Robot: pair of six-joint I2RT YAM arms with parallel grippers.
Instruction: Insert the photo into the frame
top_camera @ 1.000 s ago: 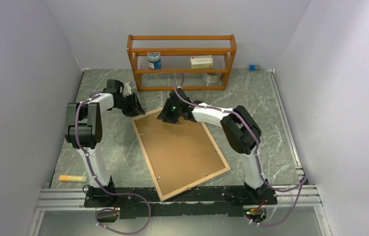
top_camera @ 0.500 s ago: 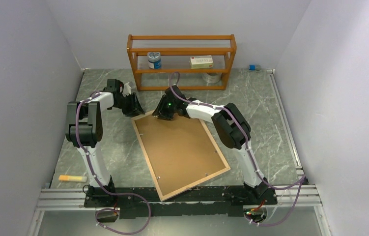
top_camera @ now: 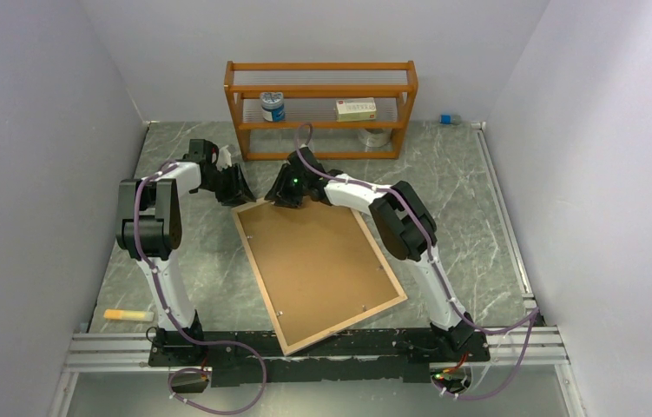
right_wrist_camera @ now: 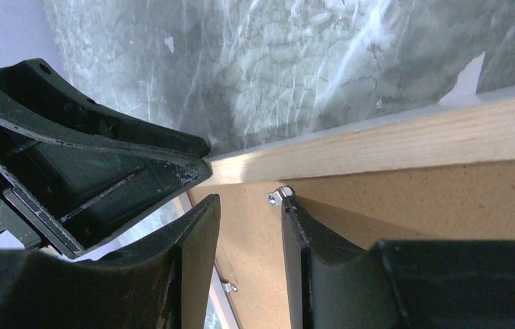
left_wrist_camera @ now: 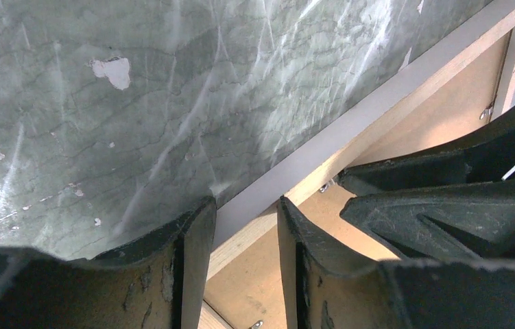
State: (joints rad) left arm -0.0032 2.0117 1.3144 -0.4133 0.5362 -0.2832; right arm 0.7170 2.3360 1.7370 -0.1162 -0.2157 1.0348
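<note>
Crowding one frame (top_camera: pixel 345 324): two arms' (top_camera: pixel 153 217) (top_camera: pixel 400 224) jaws

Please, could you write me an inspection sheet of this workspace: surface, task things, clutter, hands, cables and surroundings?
Surface: green marbled table, small white chips.
Job's things: the frame lies back side up, brown backing board in it; photo not seen.
Clutter: orange stick near the left arm's base; shelf rack at the back holding jar, box, grey roll.
Hands: both at the frame's far left corner; left hand astride the rim, grip unclear; right hand open over the board by a metal tab.
Cables: purple cables along both arms, looping below the bases.
Surroundings: plain grey walls on three sides.
</note>
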